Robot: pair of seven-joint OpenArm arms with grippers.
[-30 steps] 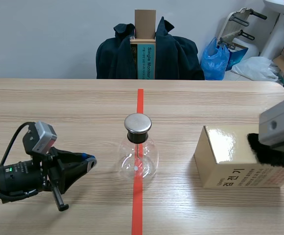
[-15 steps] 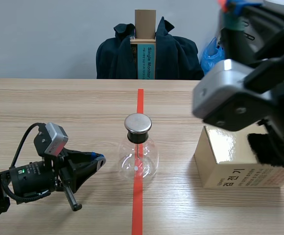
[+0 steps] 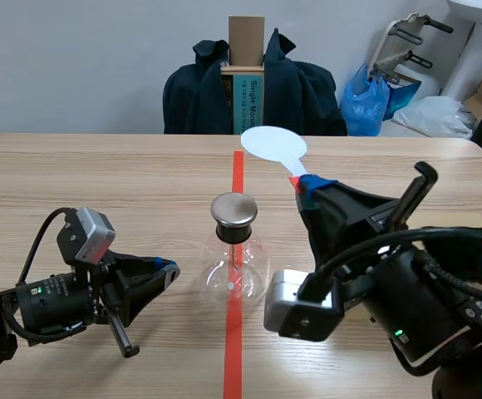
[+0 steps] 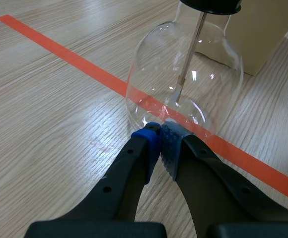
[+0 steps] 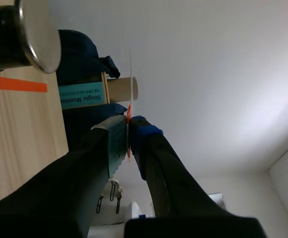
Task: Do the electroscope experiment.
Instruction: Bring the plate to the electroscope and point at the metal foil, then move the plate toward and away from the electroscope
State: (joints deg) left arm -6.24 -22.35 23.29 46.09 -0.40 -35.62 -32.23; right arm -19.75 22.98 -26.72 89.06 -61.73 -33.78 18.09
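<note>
In the middle of the scene view we see the glass flask (image 3: pixel 234 268) standing upright on the table (image 3: pixel 100 183), astride the orange-red tape line, with a round metal cap (image 3: pixel 233 209) on top and a thin rod (image 4: pixel 188 54) hanging inside. At lower left the left gripper (image 3: pixel 164 270) lies low, its fingers closed together on nothing. Its tips are just beside the base of the flask; we cannot tell whether they touch the glass. At lower right the right gripper (image 3: pixel 311 186) points up beside the flask, clamped on the red stem of a white paddle (image 3: pixel 274 145), whose disc sits above and behind the cap, apart from it. We judge the paddle light, thin and bendy, best held by its stem as it is. The flask looks smooth, slippery and breakable, so we would steady it at the neck under the cap, not at the bulb.
</note>
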